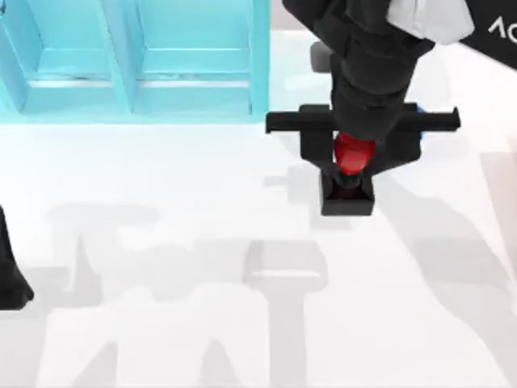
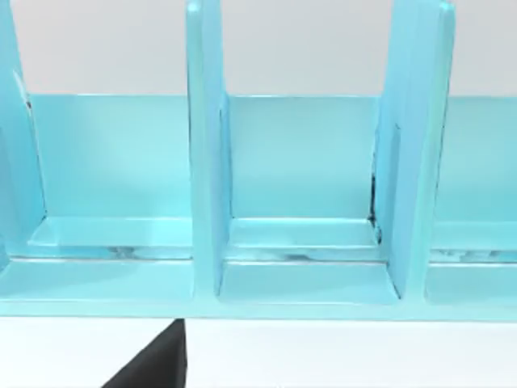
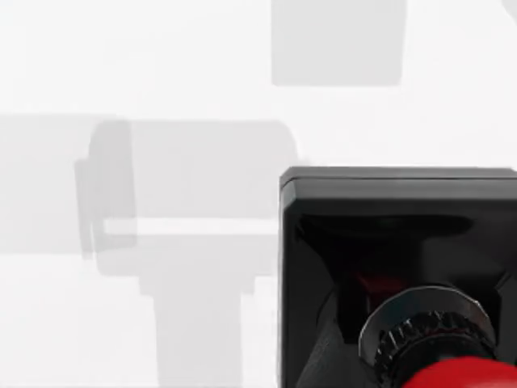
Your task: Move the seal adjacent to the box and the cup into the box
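The seal (image 1: 349,174) has a glossy red knob on a black square base, and its base (image 3: 396,242) fills the lower part of the right wrist view. It hangs a little above the table, its square shadow cast off to the left. My right gripper (image 1: 351,166) comes down from above and is shut on the knob. The seal is just right of and in front of the right end of the light blue box (image 1: 260,65), apart from it. A sliver of blue, the cup (image 1: 418,121), peeks out behind the gripper's cross bar, mostly hidden.
The box has upright dividers (image 2: 206,162) forming open compartments along the table's back left. My left arm (image 1: 10,279) is parked at the left edge. White table stretches in front of the box and the seal.
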Robot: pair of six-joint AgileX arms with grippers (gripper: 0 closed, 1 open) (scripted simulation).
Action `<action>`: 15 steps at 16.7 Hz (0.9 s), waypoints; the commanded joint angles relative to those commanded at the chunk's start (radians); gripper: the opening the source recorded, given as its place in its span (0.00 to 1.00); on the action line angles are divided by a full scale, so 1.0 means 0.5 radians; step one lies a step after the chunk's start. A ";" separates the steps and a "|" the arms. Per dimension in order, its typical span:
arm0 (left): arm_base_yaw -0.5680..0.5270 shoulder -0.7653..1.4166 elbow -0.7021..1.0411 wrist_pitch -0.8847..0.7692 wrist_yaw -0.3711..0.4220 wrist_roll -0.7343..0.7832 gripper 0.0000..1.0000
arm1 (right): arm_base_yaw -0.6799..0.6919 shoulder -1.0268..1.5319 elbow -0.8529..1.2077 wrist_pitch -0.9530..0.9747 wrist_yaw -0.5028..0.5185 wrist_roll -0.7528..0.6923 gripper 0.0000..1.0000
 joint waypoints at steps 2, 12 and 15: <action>0.000 0.000 0.000 0.000 0.000 0.000 1.00 | -0.130 -0.213 -0.232 0.030 -0.015 -0.125 0.00; 0.000 0.000 0.000 0.000 0.000 0.000 1.00 | -0.731 -1.208 -1.341 0.149 -0.091 -0.759 0.00; 0.000 0.000 0.000 0.000 0.000 0.000 1.00 | -0.741 -1.220 -1.354 0.149 -0.092 -0.769 0.00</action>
